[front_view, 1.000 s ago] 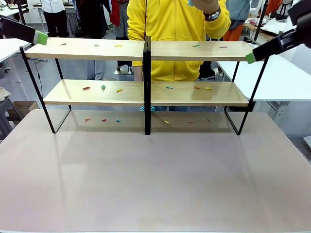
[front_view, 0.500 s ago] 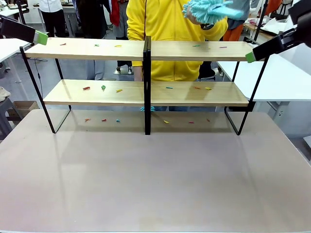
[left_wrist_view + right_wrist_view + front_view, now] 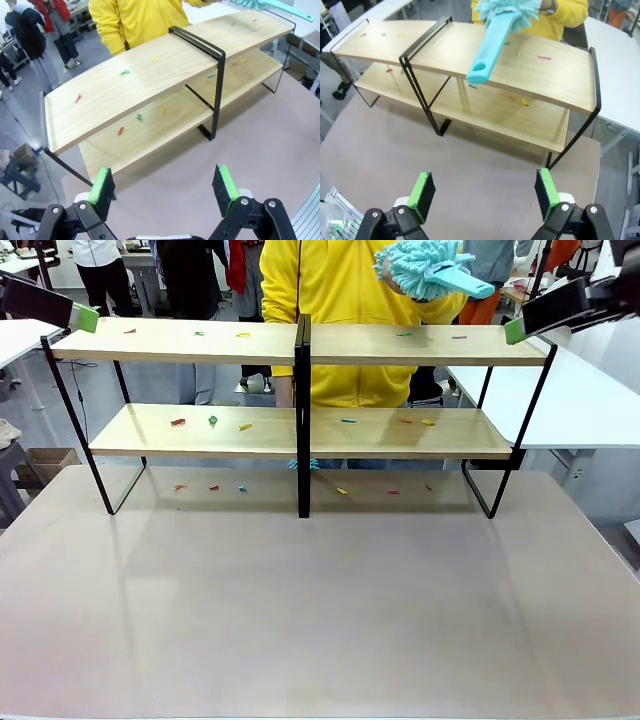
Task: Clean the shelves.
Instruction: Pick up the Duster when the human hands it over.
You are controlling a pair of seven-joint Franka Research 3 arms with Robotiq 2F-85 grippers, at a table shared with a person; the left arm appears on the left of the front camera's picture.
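The shelves (image 3: 180, 340) stand across the far half of the table, two light-wood boards on a black frame with a central upright (image 3: 303, 410). Small coloured scraps (image 3: 212, 421) lie on both boards and on the table beneath. Behind the rack, a person in a yellow top holds a turquoise fluffy duster (image 3: 425, 268) over the top board's right half, its handle (image 3: 490, 50) pointing at my right gripper (image 3: 483, 194). That gripper (image 3: 515, 331) hangs open off the rack's upper right corner. My left gripper (image 3: 84, 317) is open at the upper left corner, above the shelves (image 3: 150, 80).
The pinkish-grey table (image 3: 320, 610) stretches bare in front of the rack. A white table (image 3: 590, 400) stands to the right and another (image 3: 18, 338) to the left. A cardboard box (image 3: 45, 462) sits on the floor at left. Other people stand farther back.
The person's hand brought the duster down into view over the top right board, handle turned toward my right gripper. My right gripper rose a little. The left arm stayed put.
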